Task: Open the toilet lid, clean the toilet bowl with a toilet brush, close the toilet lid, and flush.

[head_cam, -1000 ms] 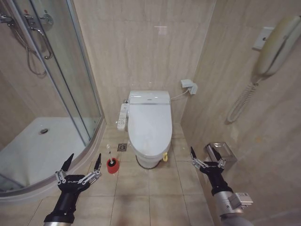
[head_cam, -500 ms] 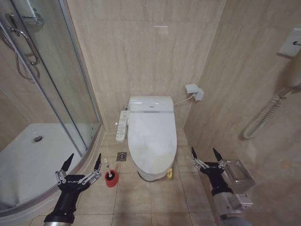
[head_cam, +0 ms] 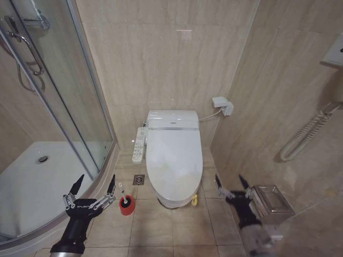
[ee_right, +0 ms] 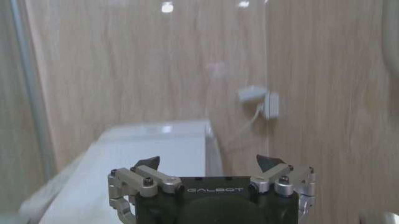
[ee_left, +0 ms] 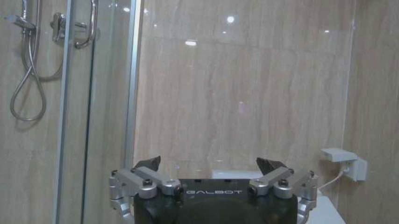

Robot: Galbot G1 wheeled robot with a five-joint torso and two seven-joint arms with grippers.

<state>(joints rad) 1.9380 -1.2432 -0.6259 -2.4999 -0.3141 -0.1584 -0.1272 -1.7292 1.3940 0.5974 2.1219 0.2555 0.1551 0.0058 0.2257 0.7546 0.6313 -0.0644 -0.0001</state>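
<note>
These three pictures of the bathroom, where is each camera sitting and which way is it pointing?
Head view: high on the robot, looking forward and down at the closed toilet lid and the toilet brush; the left end effector and right end effector show low, both open.
Left wrist view: on the left arm, facing the shower glass and back wall past its own fingers.
Right wrist view: on the right arm, facing the toilet.
Shared: the wall socket appears in all three views.

Right gripper (ee_right: 209, 163), fingers (ee_right: 147, 164) spread, above the closed toilet lid (ee_right: 149, 158) near beige wall (ee_right: 124, 70).
</note>
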